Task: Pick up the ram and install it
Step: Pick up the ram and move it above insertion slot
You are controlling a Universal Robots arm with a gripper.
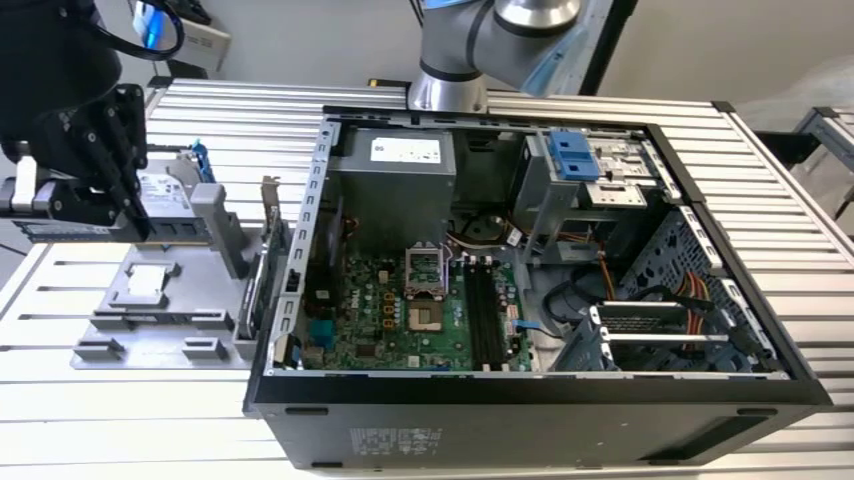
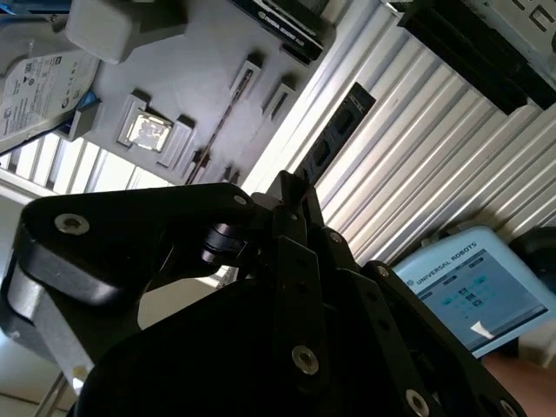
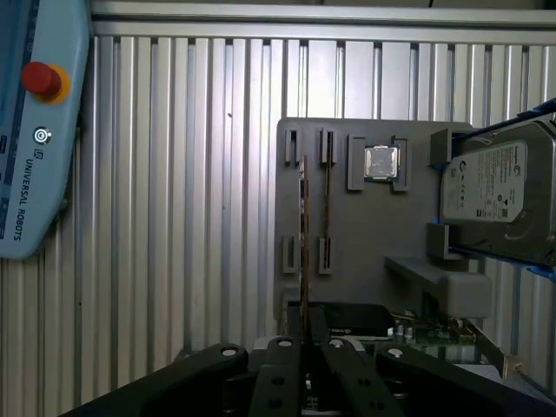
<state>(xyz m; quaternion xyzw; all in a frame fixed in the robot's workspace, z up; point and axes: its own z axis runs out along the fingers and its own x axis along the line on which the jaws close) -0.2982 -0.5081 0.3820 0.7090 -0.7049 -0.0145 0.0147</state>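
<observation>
The end effector (image 3: 304,340) is clamped on the ram (image 3: 303,230). The ram projects edge-on from between the closed fingers and is held off the grey fixture (image 3: 365,234). In the second wrist view it appears as a dark strip over the ribbed surface (image 2: 434,130). The fixture carries a hard drive (image 3: 499,191) and sits to the exterior view's left of the open computer case (image 1: 534,395).

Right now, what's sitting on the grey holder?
A processor chip in its pocket, the hard drive and a card. The gripper, shut on the ram, covers part of the holder; what lies beneath cannot be seen.
</observation>
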